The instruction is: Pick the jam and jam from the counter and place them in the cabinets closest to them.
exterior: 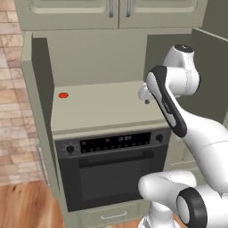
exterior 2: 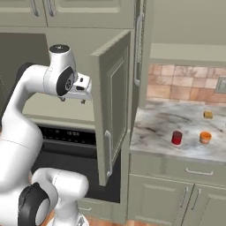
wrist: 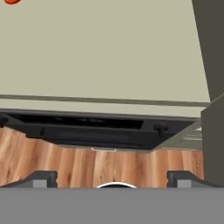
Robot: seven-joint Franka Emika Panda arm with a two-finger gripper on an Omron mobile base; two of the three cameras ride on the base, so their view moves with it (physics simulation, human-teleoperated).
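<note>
Showing only rightward: red jam (exterior 2: 177, 137)

The light is soft and even, with no bright glare anywhere. Inside the open cabinets (exterior: 40, 89) the side walls look dark and shady. Everything looks a bit fuzzy and flat, like a drawing.

We are seeing a red jar (exterior 2: 177, 137) and an orange jar (exterior 2: 205, 137) sitting on the grey-white, brown-veined counter (exterior 2: 154, 128), pale grey-green cabinets (exterior 2: 112, 110) framing a black oven (exterior: 113, 171), a pinkish brick-patterned backsplash (exterior 2: 176, 86), and warm wood-grain flooring (exterior: 24, 205).
</note>
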